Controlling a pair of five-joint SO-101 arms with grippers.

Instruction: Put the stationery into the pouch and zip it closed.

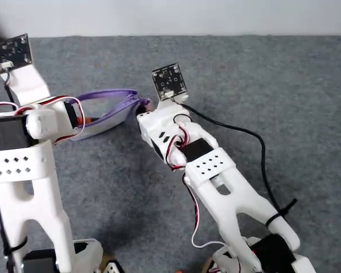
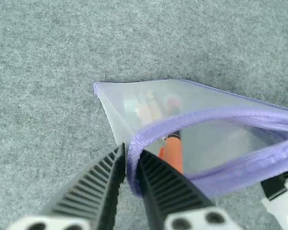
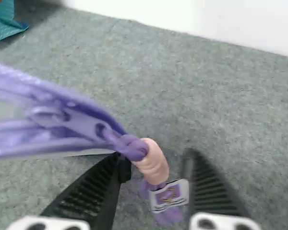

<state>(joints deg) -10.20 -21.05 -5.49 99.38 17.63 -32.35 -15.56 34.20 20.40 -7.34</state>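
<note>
A translucent pouch point(image 1: 105, 114) with a purple zip lies on the grey carpet between both arms, its mouth gaping. My left gripper point(image 2: 129, 160) is shut on the purple zip edge point(image 2: 201, 117) at the pouch's left end. An orange pen point(image 2: 173, 153) and other pale stationery point(image 2: 149, 108) lie inside the pouch point(image 2: 134, 98). At the other end, my right gripper point(image 3: 154, 158) stands open around the pink zip pull point(image 3: 151, 163), which rests against one finger point(image 3: 105, 187). A small tag point(image 3: 169, 195) hangs below the pull. The slider point(image 3: 98, 129) sits at the zip's right end.
Grey carpet point(image 1: 284, 79) stretches free to the right and behind the pouch, up to a white wall point(image 1: 216, 17). A black cable point(image 1: 256, 139) runs along the right arm. A blue-green object point(image 3: 0, 19) lies far off on the carpet.
</note>
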